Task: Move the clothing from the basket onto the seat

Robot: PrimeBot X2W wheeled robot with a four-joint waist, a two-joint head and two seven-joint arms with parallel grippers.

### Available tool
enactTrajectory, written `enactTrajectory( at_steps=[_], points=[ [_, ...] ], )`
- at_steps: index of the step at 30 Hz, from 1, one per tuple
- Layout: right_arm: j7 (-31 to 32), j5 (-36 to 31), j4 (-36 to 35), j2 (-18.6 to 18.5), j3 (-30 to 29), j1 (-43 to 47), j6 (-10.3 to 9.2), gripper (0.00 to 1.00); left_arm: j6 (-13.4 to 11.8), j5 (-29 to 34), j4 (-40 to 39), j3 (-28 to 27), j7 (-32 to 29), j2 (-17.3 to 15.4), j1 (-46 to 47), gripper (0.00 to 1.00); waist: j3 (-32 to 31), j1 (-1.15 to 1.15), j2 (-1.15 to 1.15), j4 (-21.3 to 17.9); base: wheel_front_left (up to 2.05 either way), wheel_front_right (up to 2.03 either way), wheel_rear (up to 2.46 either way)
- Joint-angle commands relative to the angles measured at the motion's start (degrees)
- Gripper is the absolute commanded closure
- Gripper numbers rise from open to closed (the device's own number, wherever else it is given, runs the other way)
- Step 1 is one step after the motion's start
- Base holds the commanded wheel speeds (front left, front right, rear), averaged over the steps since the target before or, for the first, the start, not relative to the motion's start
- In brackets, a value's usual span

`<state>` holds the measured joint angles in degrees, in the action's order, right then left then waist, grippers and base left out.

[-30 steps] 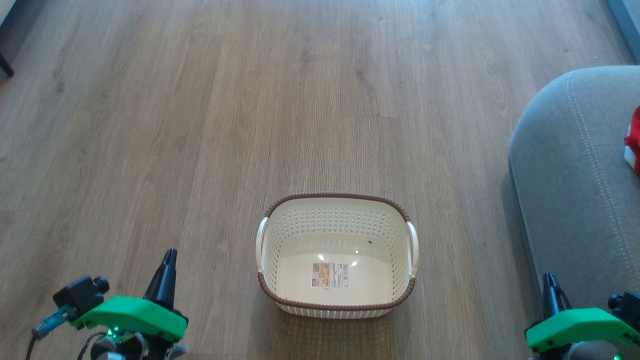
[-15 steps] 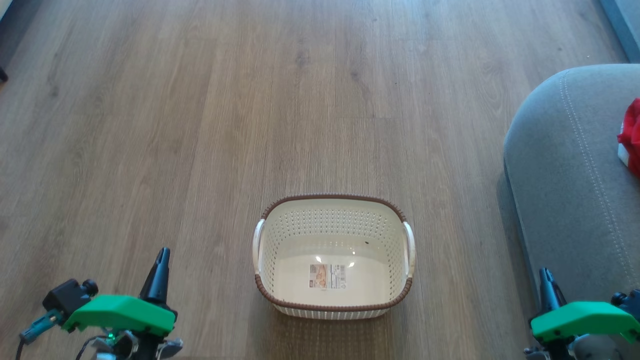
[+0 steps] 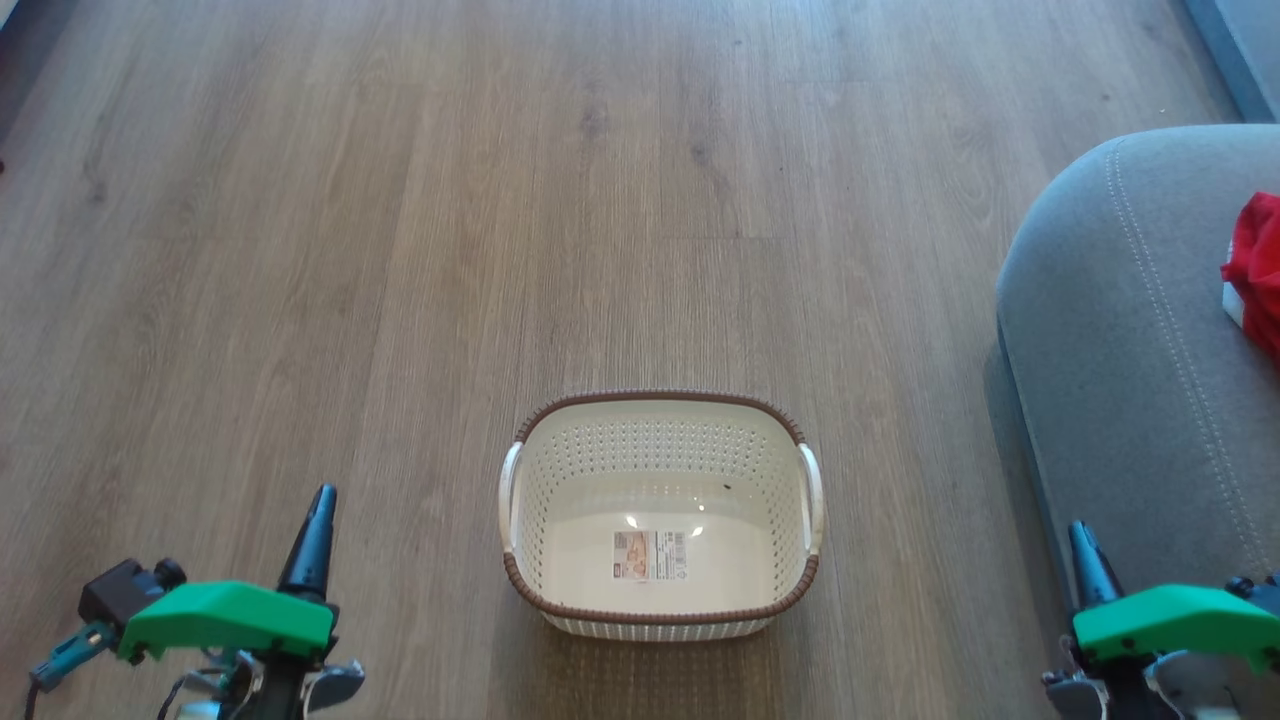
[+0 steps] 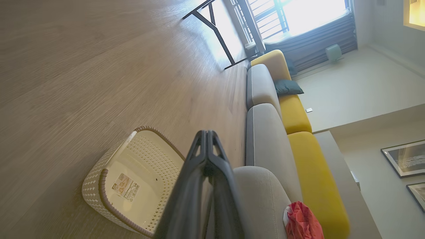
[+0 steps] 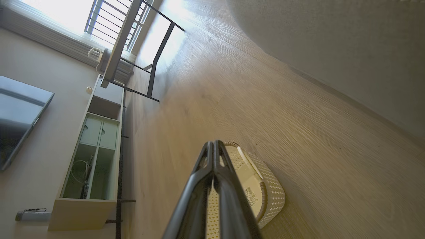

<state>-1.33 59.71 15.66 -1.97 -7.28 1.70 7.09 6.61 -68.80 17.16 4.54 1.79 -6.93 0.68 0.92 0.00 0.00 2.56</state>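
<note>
Both sets of jaws clenched, fingers pressed together, nothing gripped.

Head view: left gripper (image 3: 322,497) sits lower left, right gripper (image 3: 1078,530) lower right, both pointing up the frame. The laundry basket (image 3: 655,455) stands upright on the wood floor (image 3: 400,250), lower centre, between the two grippers and apart from both. Its floor is bare and I can read the label sticker (image 3: 651,556) as a pale patch, text too small.

The clothing (image 3: 1258,270) is a bright red bunch with a bit of white at the right edge of the frame, cut off by the border. It lies on the grey seat (image 3: 1130,350), inboard of the stitching line. That puts it well up-frame and to the right of the right jaws, and far across the frame from the left jaws. The right gripper's tip overlaps the seat's lower edge in the picture; I can't tell if it touches.

Left wrist view: closed fingers rise from bottom centre, basket at lower left of them, the red clothing at lower right on the seat cushion, clear of the tips. Yellow back cushions (image 4: 295,113) run behind the grey seats.

Right wrist view: closed fingers in front of the basket, which sits on the floor just right of bottom centre; grey upholstery in the upper right.
</note>
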Motion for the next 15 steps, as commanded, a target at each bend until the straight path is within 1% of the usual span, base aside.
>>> enactTrajectory(
  at_steps=[1,15],
  points=[
    [0.5,1.9,-1.7,-0.6,0.5,-3.1,0.26,1.00,0.5,-1.4,-2.1,-2.3,-0.5,-0.1,3.6,1.00,0.0,0.00,0.00,-0.1,0.00,0.00,0.00],
    [2.8,11.5,-1.7,-0.7,0.6,-4.6,0.30,1.00,0.6,-8.4,-2.5,-4.9,-2.8,1.1,4.2,1.00,-0.3,0.00,0.00,-0.9,0.00,0.00,0.00]
  ],
)
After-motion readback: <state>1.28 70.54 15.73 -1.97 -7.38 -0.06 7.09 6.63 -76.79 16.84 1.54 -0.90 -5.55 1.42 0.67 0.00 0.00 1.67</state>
